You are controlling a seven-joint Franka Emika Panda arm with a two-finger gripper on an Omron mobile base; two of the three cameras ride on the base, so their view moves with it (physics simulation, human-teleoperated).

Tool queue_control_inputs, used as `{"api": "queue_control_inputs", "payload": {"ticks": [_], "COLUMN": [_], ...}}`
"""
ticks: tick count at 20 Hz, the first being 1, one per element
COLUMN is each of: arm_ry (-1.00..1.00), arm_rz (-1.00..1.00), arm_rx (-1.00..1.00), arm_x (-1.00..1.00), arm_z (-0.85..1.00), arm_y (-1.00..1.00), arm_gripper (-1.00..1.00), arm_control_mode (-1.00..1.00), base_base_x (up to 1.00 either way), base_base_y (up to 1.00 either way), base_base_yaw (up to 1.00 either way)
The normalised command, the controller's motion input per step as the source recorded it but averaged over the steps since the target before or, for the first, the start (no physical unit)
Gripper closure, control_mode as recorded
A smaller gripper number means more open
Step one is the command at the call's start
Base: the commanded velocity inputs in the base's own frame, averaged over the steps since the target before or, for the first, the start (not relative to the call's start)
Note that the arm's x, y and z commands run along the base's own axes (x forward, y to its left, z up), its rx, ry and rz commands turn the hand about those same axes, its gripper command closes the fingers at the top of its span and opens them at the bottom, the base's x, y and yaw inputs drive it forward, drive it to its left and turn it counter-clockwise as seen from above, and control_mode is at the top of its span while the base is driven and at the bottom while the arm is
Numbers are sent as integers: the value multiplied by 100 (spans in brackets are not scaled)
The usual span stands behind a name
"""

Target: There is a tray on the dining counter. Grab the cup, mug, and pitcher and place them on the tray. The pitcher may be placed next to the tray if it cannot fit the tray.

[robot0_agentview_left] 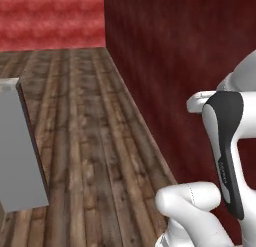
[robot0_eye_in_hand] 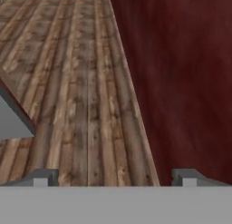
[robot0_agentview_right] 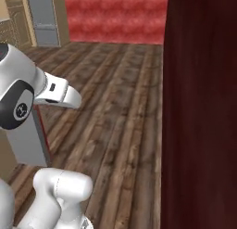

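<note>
None of the vessels: cup, mug, pitcher and tray are out of sight, so where they stand cannot be told.
Hand (robot0_eye_in_hand: 115,177): fingertips far apart, holding nothing, aimed along the wooden floor (robot0_eye_in_hand: 77,82).
Surroundings: dark red wall (robot0_agentview_left: 175,56) close on the right; grey cabinet (robot0_agentview_left: 17,151) to the left.
Judgement: the base seems to be in transit, arm tucked for travel.

Home interior, plank floor (robot0_agentview_left: 95,141), dark red walls (robot0_agentview_left: 175,56)
</note>
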Motion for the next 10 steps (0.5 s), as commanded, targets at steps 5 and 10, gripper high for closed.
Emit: {"api": "queue_control_inputs", "payload": {"ticks": [5,10], "arm_ry": [0,0], "arm_rz": [0,0], "arm_rx": [0,0], "arm_x": [0,0], "arm_z": [0,0], "arm_y": [0,0], "arm_gripper": [-100,-100], "arm_control_mode": [100,100], "base_base_x": [100,100], "base_base_y": [3,11], "base_base_yaw": [1,0]}}
